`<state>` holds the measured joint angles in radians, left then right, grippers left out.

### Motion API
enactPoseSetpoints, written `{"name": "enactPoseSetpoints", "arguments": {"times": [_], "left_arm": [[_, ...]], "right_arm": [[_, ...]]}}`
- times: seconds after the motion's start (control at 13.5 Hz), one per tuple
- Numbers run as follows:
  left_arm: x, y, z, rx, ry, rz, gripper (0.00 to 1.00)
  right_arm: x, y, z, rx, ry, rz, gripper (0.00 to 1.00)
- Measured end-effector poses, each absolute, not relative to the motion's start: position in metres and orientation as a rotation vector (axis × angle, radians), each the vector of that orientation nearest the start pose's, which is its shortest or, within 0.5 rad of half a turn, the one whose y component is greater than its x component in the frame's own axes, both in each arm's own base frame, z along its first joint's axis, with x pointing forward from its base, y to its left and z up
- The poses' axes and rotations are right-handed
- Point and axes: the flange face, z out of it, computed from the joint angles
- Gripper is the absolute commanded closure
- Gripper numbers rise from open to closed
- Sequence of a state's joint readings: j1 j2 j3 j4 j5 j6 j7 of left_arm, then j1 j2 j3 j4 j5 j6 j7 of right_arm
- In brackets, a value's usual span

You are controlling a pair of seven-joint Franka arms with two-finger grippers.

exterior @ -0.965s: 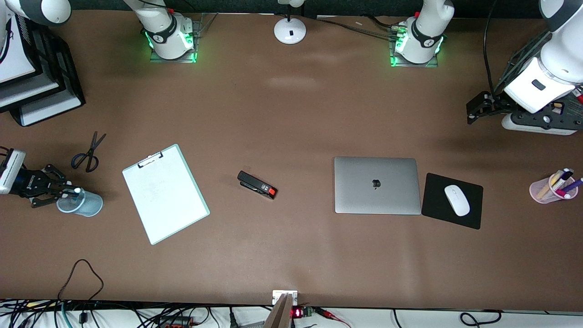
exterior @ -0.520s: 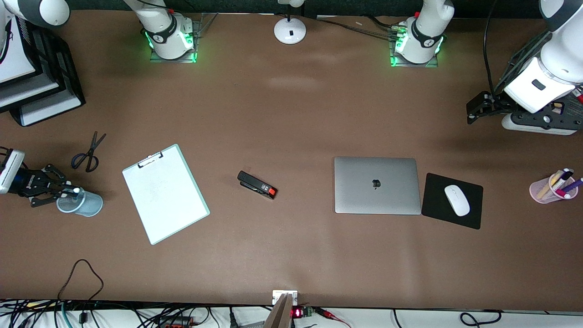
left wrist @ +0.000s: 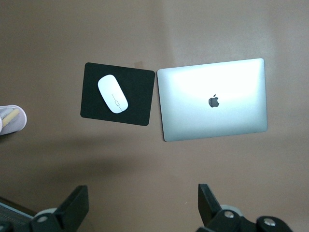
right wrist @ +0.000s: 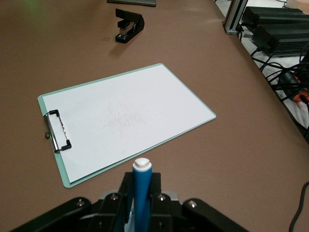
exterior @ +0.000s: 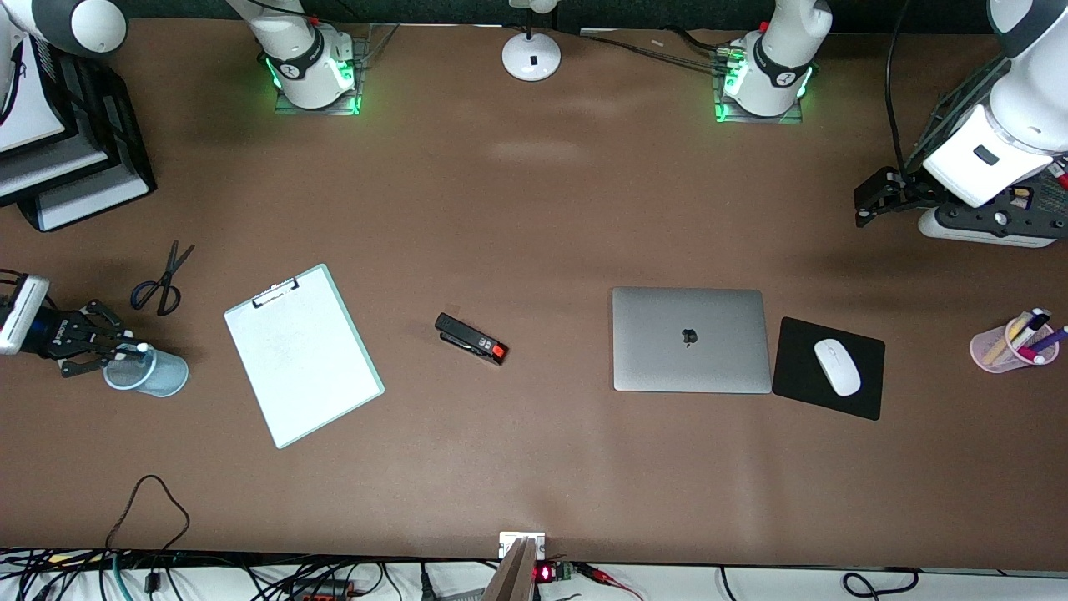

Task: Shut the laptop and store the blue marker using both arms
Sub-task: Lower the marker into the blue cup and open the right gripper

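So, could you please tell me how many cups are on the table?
2. A blue cup sits at the right arm's end, beside the scissors; a pink cup of pens sits at the left arm's end, near the mouse pad.

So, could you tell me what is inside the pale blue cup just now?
The blue marker, white end up, stands in the blue cup, with the right gripper shut on it. Its lower end and the cup's bottom are covered.
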<state>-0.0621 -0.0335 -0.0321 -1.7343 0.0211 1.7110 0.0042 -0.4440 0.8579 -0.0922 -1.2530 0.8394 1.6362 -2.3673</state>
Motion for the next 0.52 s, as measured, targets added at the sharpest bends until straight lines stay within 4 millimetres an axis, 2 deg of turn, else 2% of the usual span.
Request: {"name": "enactPoseSetpoints", "arguments": {"times": [0.15,0.22,0.3,0.37,0.52], "left_arm": [[0.550,-0.050,0.577,-3.116,0.159,-0.017,0.00],[0.550,-0.050,0.577,-3.116,0.159,-0.017,0.00],[0.550,-0.050,0.577,-3.116,0.159,-0.016,0.00],[0.550,-0.050,0.577,-3.116,0.159,-0.016,0.00],[0.550,-0.050,0.577,-3.116,0.159,-0.016,0.00]], "right_arm": [[0.655,-0.285,0.234,-1.741,-1.738,-0.892,0.93],[0.655,-0.287,0.232,-1.744,-1.734,-0.894,0.64],[0.654,-0.289,0.232,-1.747,-1.731,-0.895,0.04],[0.653,-0.291,0.233,-1.751,-1.730,-0.898,0.00],[0.653,-0.294,0.234,-1.756,-1.728,-0.901,0.00]]}}
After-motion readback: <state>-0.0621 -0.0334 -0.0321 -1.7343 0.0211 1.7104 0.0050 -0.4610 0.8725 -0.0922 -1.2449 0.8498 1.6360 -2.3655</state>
